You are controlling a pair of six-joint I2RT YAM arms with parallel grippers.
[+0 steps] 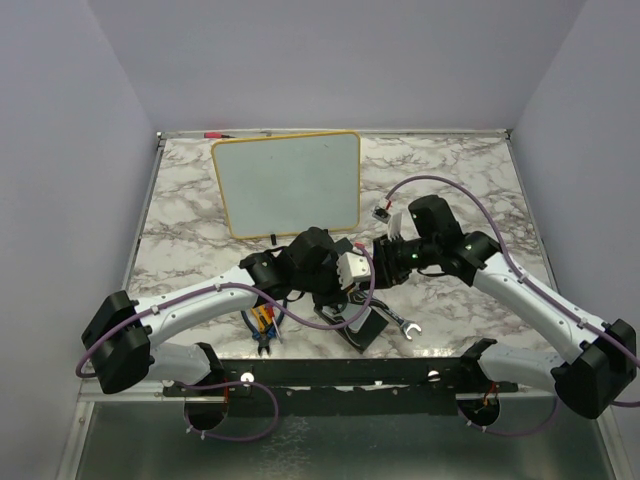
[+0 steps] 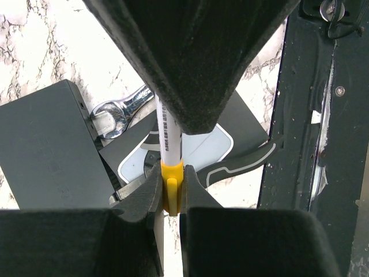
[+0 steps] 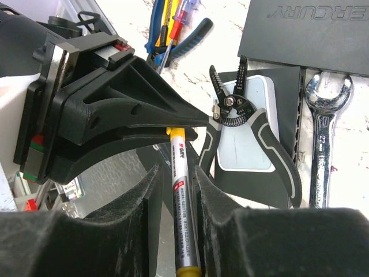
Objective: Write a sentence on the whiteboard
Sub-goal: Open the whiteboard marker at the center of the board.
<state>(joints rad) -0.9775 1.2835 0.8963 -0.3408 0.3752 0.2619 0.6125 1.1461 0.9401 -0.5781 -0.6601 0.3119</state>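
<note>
The whiteboard (image 1: 287, 184) leans at the back of the marble table, its white face blank; the sentence does not show. A marker (image 3: 183, 196) with a silver-white barrel and yellow ends hangs between the two arms at mid-table. My left gripper (image 2: 171, 184) is shut on its yellow cap (image 2: 172, 179). My right gripper (image 3: 177, 176) straddles the barrel, its right finger against it and a thin gap on the left. In the top view the left gripper (image 1: 352, 268) and right gripper (image 1: 385, 262) meet nose to nose.
Under the grippers lie a black box (image 3: 311, 32), a wrench (image 3: 324, 150), a wire stripper (image 3: 236, 107) on a small pale device (image 3: 245, 144), and blue-and-yellow pliers (image 1: 263, 328). A small connector (image 1: 381, 212) lies right of the board.
</note>
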